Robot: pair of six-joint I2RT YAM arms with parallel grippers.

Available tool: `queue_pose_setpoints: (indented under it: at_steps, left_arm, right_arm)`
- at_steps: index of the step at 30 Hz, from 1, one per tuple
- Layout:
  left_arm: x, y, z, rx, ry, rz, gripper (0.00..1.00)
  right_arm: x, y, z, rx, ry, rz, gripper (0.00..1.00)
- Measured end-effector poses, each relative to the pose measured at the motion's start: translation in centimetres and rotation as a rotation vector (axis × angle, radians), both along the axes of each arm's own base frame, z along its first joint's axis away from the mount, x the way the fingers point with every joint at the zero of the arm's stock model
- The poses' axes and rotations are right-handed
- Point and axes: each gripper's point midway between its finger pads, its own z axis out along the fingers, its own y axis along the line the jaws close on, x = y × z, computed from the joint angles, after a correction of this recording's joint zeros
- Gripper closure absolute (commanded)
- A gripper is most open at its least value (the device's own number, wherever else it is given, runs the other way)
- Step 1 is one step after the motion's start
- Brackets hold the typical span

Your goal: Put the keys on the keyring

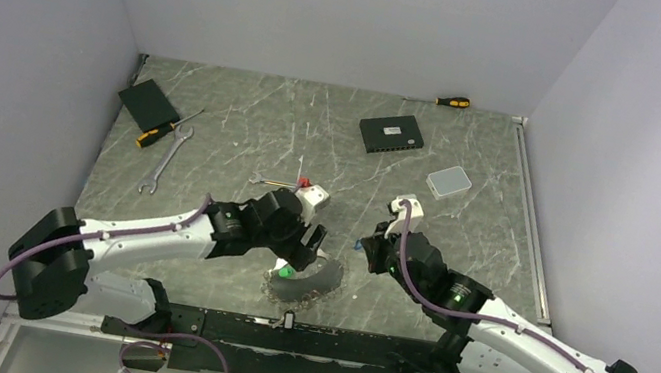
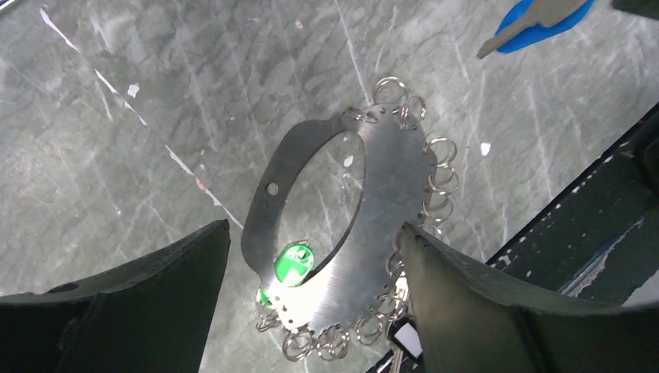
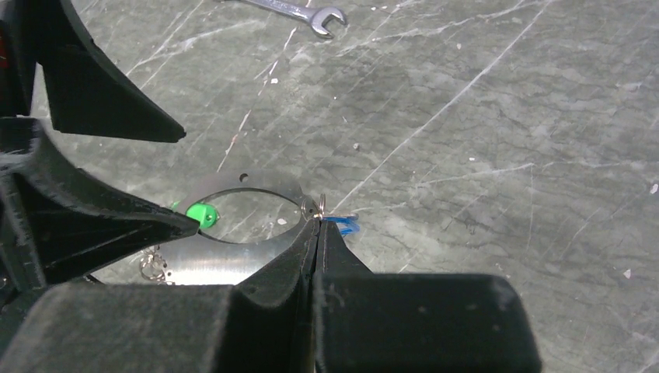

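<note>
Grey marbled table (image 1: 315, 133): the keyring (image 2: 388, 202) is found lying flat near the front edge, straddled by the wide-open left gripper (image 2: 315, 227). A blue-tagged key (image 2: 536, 19) is pinched in the clenched right gripper (image 3: 317, 221); steady alignment with one rim ring (image 2: 443, 148) is judged essential.

The keyring (image 2: 388, 194) is reading as brushed silvery metal, glaring under the light, its rim loops thin bright wire. The green-tagged key (image 2: 294, 264) and blue-tagged key (image 2: 530, 23) are carrying glossy plastic tags. The table (image 2: 116, 140) is showing a smooth grey stone-like top with pale scratches, and the left pincer (image 2: 315, 229) fingers (image 2: 140, 303) are looking matt black plastic, faintly grainy.
</note>
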Motion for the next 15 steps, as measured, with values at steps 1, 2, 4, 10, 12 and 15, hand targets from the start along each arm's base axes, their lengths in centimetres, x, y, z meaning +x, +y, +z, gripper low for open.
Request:
queue_pose_setpoints:
  at_steps: [1,2,4,10,12,15]
  left_arm:
    - [-0.1,0.0,-0.2,0.008,0.028,0.020,0.21]
    - [-0.1,-0.1,-0.3,0.015,0.056,0.041,0.24]
    - [0.0,-0.5,-0.1,0.030,0.105,0.078,0.27]
    - [-1.2,-2.6,0.7,0.121,0.262,0.221,0.39]
    - [-2.0,-2.8,0.5,0.159,0.321,0.285,0.39]
    - [-3.3,-3.0,-0.1,0.198,0.377,0.363,0.39]
  right_arm:
    - [0.0,0.0,0.0,0.001,-0.001,-0.001,1.00]
    - [0.0,-0.1,0.2,0.006,-0.003,-0.002,1.00]
    - [-0.1,-0.1,0.4,0.017,-0.006,-0.004,1.00]
    - [-0.2,-0.4,0.4,0.034,-0.008,-0.014,1.00]
    - [-0.2,-0.5,0.2,0.031,-0.003,-0.019,1.00]
    - [-0.1,-0.6,0.1,0.029,-0.003,-0.030,1.00]
